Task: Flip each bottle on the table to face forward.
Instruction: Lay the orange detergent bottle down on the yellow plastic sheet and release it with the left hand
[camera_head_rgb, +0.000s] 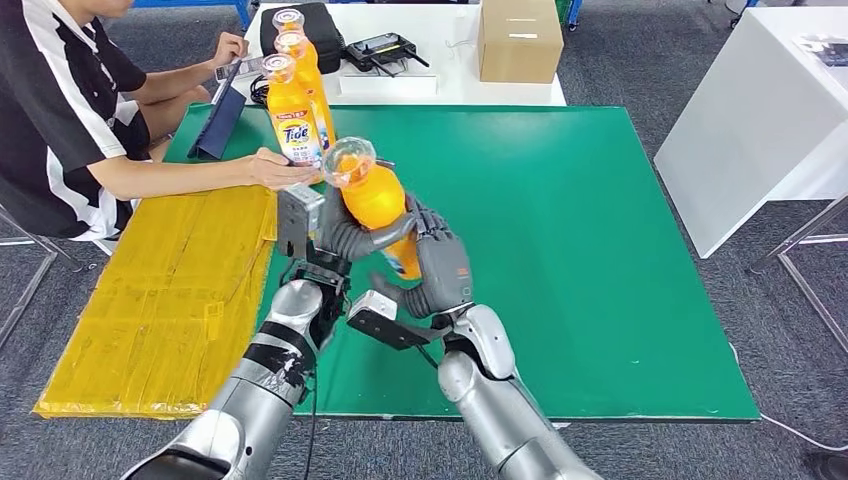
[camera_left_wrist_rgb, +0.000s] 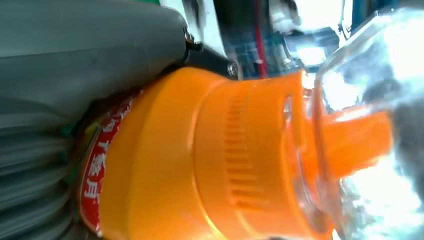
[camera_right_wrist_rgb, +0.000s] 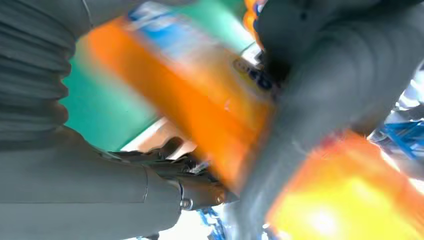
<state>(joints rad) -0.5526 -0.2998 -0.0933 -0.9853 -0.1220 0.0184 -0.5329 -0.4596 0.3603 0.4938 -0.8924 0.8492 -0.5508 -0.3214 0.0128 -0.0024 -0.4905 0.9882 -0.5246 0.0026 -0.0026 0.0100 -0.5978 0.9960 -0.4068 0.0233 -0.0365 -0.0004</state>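
Both hands are on one orange bottle (camera_head_rgb: 378, 197) above the green table (camera_head_rgb: 600, 250): the left hand (camera_head_rgb: 335, 238) wraps its fingers round the upper body, the right hand (camera_head_rgb: 437, 262) clasps the lower part, and the bottle tilts with its clear cap toward the far left. Three more bottles (camera_head_rgb: 295, 110) stand upright at the far left edge, a seated person's hand (camera_head_rgb: 280, 170) resting against the nearest one. Yellow sheeting (camera_head_rgb: 170, 300) lies on the left part of the table.
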